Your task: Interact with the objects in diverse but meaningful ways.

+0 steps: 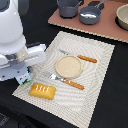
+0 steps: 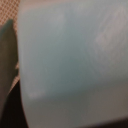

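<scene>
The arm stands at the exterior view's left over the near-left corner of the mat [image 1: 95, 60]. Its tool [image 1: 21, 75] is low over the carton [image 1: 23, 78], which peeks out beneath it at the mat's edge. Whether the fingers are apart or clamped on the carton cannot be told; the wrist view is filled by a blurred pale blue-green surface. The loaf [image 1: 42, 91] lies just right of the carton. A plate [image 1: 68, 66] sits mid-mat between a fork [image 1: 66, 81] and knife [image 1: 80, 57]. Two pots [image 1: 69, 7] stand far on the bench.

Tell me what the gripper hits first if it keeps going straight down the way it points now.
Most likely the white-blue-green carton under the gripper: the wrist view is filled by a pale blue-white surface, so it seems very close. Below it lies the woven placemat. Whether the fingers already touch is unclear.
</scene>
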